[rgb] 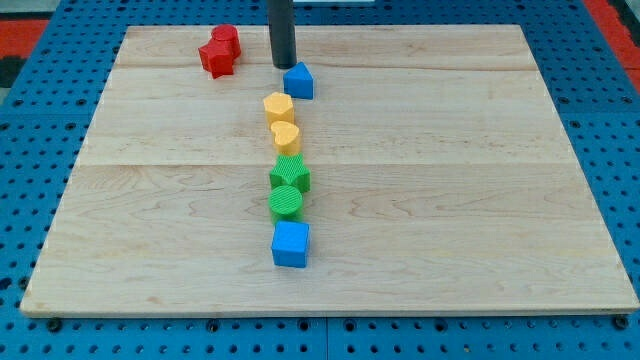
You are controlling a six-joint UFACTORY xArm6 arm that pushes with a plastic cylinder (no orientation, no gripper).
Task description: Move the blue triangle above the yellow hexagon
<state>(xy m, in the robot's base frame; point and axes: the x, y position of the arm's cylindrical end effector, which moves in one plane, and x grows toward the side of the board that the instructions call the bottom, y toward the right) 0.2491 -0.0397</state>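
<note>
1. Nearest the view's bottom, a blue cube (290,244) sits on the pale wooden desk (480,200), whose planks show a fine lengthwise grain.
2. Just above it a green cylinder (286,202) touches a green star-like block (291,177); both show ribbed, layered tops, as printed plastic would.
3. Further up, a yellow heart (286,136) lies against the yellow hexagon (278,106), both smooth and matte.
4. The blue triangle (299,81), a small peaked block, stands just above the hexagon and slightly toward the view's right, very close to it or touching.
5. The arm's tip (284,66), the end of a dark, smooth rod, is just beside the triangle on the view's left and slightly above. There are no jaws on this rig, so nothing is clenched or released; the rod can only push.
6. At the view's top left, two red blocks (219,51) huddle together, shapes unclear, well clear of the work.
7. Judged from this layout, the triangle is nearly placed. A good finish calls for a short, gentle nudge, since a hard push from the left would drive it rightward off the column, and the peaked shape may swivel if struck off-centre.
</note>
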